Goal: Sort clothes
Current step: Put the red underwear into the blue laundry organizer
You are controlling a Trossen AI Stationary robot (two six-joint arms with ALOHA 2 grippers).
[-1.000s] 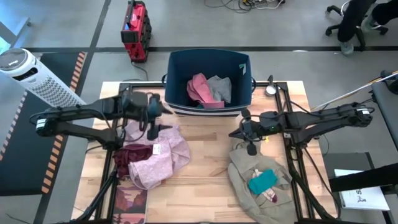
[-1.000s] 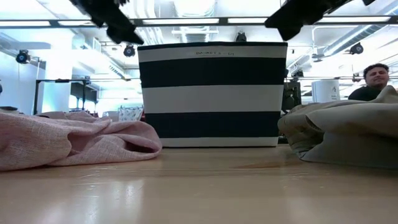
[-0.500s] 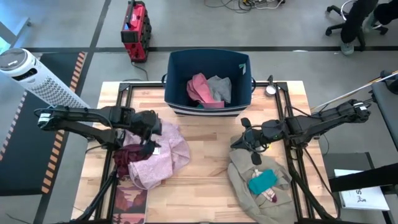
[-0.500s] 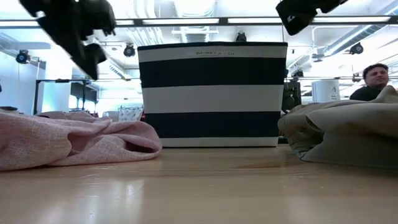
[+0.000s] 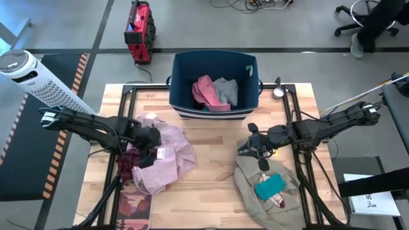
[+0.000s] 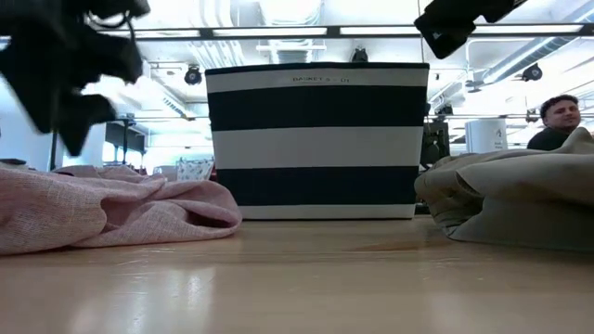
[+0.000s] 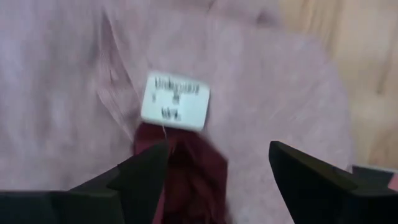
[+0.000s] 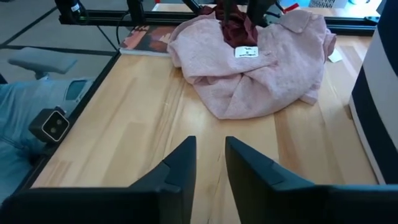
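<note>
Directly beneath the left tool (image 7: pixel 211 168), whose fingers are spread wide with nothing between them, the maroon garment (image 7: pixel 183 171) is seen poking out from under the pale lilac-pink garment (image 5: pixel 169 156), a white label (image 7: pixel 176 101) just beyond the fingertips. Both pieces are judged soft, light and limp: a pinch is best taken on a raised fold of the maroon cloth, or the pink layer may be dragged up with it.

Over at the right, the right tool (image 5: pixel 252 145) is held above the surface (image 5: pixel 211 185) at the far edge of the beige-khaki garment (image 5: pixel 252 182); its fingers are parted only slightly and nothing is held. A small teal piece (image 5: pixel 270 186) lies on that heap, on the near side of the tool.

Farthest from both tools, past the bare wood, the navy bin (image 5: pixel 185 76) is found holding a coral pink piece (image 5: pixel 204 91) and a grey piece (image 5: pixel 225 91) side by side.
</note>
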